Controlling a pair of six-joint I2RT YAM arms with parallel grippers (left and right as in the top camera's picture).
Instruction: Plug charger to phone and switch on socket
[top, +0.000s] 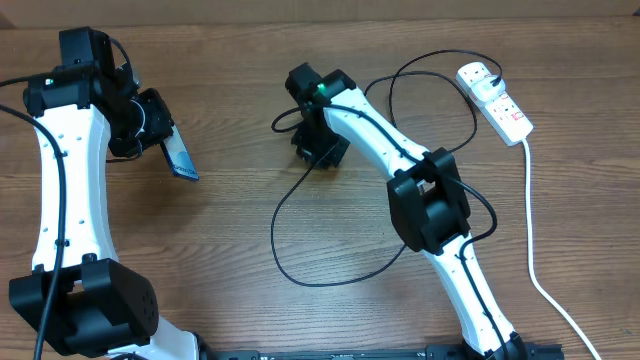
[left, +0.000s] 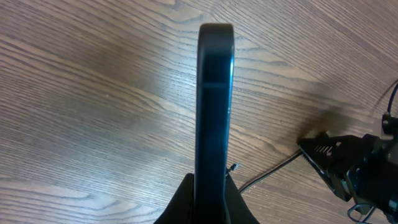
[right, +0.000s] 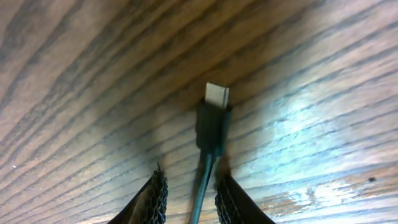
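Surface (top: 230, 230): brown wood grain; it carries everything here.
Left arm (top: 65, 180): white and black, along the left side, reaching toward the far edge.
Right arm (top: 400, 150): white and black, stretching from the near right edge diagonally toward the far middle.
Socket (top: 497, 100): a white strip lying at the far right, long axis slanting from far-left to near-right. Its thick white cord (top: 530, 230) leaves the nearer end and runs down the right side to the near edge. Red switches (top: 510, 108) show on top, too small to read their position.
Charger (top: 290, 250): a thin black cable. From the far end of the socket it curls under the right arm, sweeps in a wide loop across the middle of the surface, and ends under the right hand.
Phone (top: 180, 158): at the far left, raised off the surface. Its long axis runs straight out of the left hand, and the free end points toward the near right. The left wrist view shows it edge-on, with a blue sheen along one side.
Left hand (top: 160, 135): clenched on one end of the phone.
Right hand (top: 320, 152): low at the surface, far middle, fingers (right: 158, 196) on either side of the cable with slivers of wood showing between. I cannot tell whether it grips.
Connector tip (right: 216, 93): a silver end on a black sleeve, pointing straight away from the right hand, just over the wood.
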